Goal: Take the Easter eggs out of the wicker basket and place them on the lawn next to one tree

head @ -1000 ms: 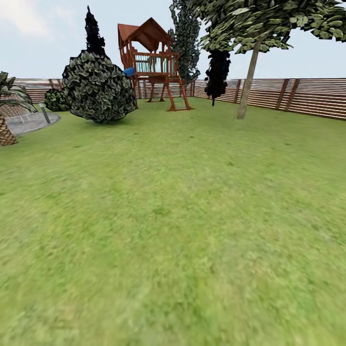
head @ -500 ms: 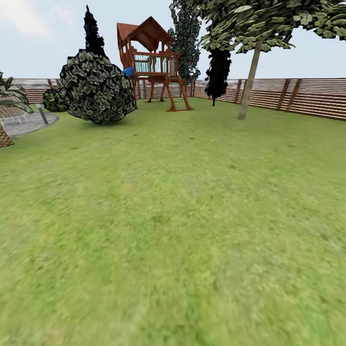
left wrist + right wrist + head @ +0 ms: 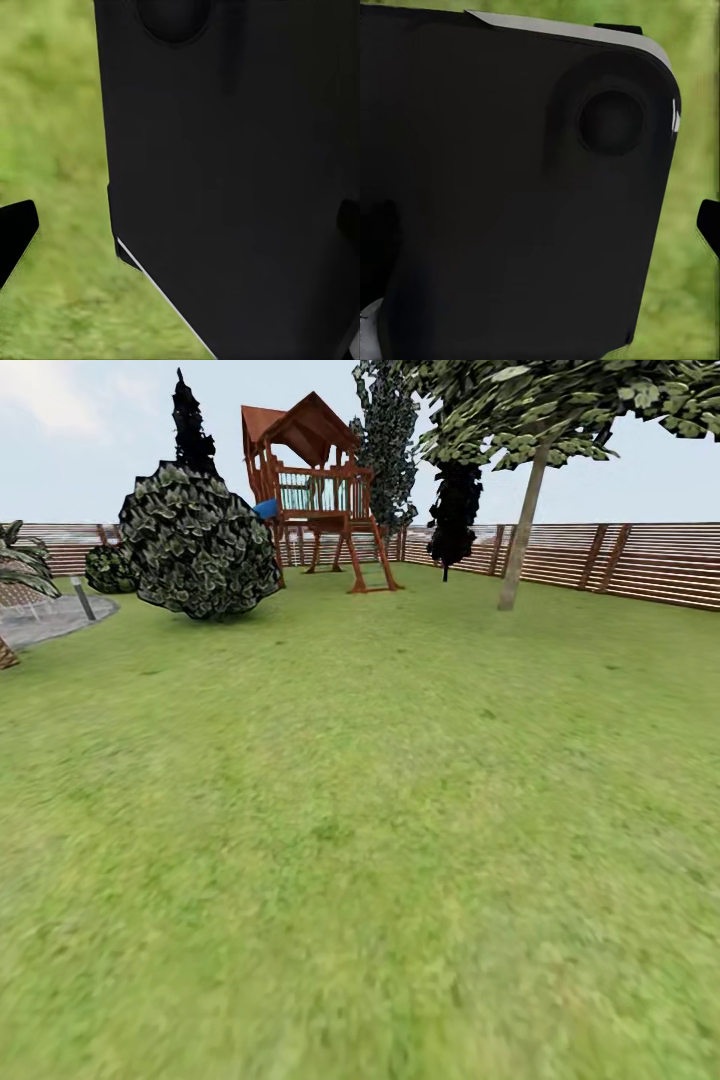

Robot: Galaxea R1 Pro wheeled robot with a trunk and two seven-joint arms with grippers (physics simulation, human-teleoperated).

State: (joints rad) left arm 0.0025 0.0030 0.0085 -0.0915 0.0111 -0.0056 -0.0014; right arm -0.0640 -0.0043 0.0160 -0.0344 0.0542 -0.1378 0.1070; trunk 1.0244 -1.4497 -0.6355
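Lawn takes up most of the head view, short blurry green grass running out to the brown slatted fence. Tree with pale trunk stands far ahead toward the right near the fence, dark green canopy overhead. Thin black-trunked tree just beside it, further back. Wooden play tower at centre back, round leafy bush to its left, smaller bush beyond that. Grey paved patch at the far left edge with a short post.

Left wrist view: a large black body of the robot blocks most of the frame, grass behind it. Left pincer: one dark fingertip at one edge and possibly the other at the opposite edge, which would mean spread wide, but too little shows, so cannot tell.

Right wrist view: black housing with grey trim right in front of the right pincer, grass past it. One dark fingertip shows at the edge; spread or pressed together, cannot tell.
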